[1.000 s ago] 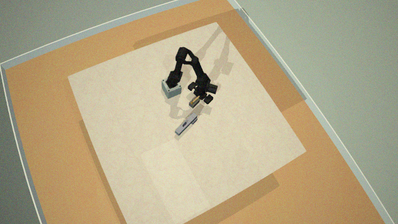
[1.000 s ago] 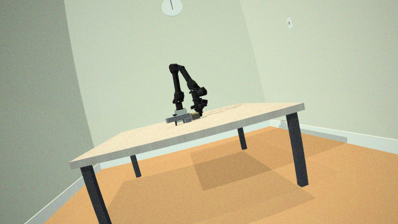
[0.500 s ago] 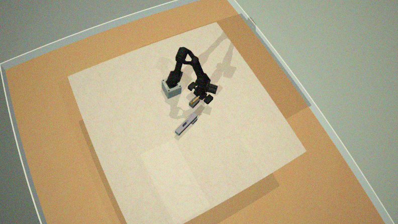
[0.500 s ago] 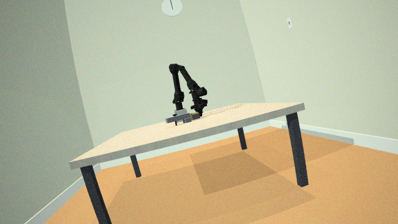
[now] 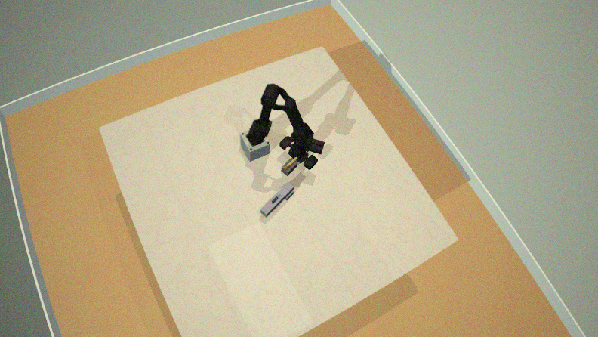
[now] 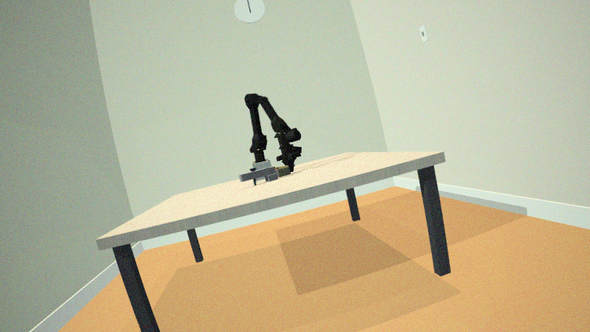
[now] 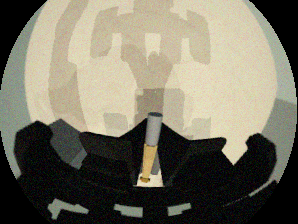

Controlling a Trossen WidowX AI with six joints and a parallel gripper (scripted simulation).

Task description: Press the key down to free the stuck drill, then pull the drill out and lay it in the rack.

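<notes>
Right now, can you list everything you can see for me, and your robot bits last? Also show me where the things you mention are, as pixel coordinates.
Drill (image 5: 290, 163) (image 6: 283, 167) (image 7: 149, 157): one, gold and grey, in the gripper
Block (image 5: 288, 171) (image 6: 284, 172): one, dark grey-brown, by the drill
Bar (image 5: 272, 205) (image 6: 258, 174): one, purple-grey, above the table
Table (image 5: 356, 209) (image 6: 330, 177) (image 7: 240, 60): one, cream, under everything
Floor (image 5: 63, 175) (image 6: 247, 276): one, orange, below
Clock (image 6: 249, 10): one, white, wall
Switch (image 6: 422, 33): one, white, wall
Base (image 5: 259, 154) (image 6: 261, 164): one, grey, table
Arm (image 5: 295, 118) (image 6: 270, 110): one, black, on base
Gripper (image 5: 297, 159) (image 6: 291, 170) (image 7: 150, 147): one, black, shut on drill

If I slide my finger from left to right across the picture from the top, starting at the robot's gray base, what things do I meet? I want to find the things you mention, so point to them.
Gray base (image 5: 258, 153) → yellow-topped gray block (image 5: 287, 170) → black gripper (image 5: 300, 160).
</notes>
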